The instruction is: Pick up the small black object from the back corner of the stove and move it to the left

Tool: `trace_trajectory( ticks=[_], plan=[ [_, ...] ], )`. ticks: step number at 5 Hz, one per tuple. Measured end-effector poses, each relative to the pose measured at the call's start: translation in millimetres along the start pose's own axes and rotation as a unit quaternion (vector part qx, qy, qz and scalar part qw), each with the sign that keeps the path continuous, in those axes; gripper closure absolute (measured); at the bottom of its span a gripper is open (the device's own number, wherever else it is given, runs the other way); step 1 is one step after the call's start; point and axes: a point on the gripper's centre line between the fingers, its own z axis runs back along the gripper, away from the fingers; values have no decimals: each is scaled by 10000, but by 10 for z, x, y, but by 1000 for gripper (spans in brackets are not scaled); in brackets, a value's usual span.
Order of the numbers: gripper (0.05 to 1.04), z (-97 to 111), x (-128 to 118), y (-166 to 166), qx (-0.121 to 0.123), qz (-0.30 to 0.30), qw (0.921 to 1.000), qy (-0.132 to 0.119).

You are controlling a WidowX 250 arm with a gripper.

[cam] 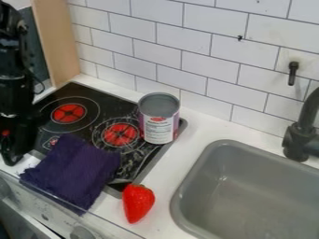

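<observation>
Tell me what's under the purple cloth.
The cloth lies partly on the black cooktop and partly past its edge, over the white counter. Anything else beneath it is covered.

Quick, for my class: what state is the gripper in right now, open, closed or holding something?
Gripper: at the left, beside the stove; open or closed cannot be told.

Slanted view down on my bench point(167, 179)
From above, it faces the tiled wall point(181, 51), near enough to take in stove point(78, 91) and sink point(230, 175).
</observation>
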Motion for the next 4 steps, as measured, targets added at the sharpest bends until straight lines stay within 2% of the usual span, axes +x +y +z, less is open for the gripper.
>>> trace_trajectory(
  ticks=[1,2,3,4],
  plan=[
    [82,340,-66,-51,-159,-68,9990,-403],
    [83,675,-166,-146,-323,-396,9946,-900],
    [83,868,-257,-186,-335,-769,9902,-1120],
    [83,951,-280,-352,-333,-1286,9842,-1167]
  ],
)
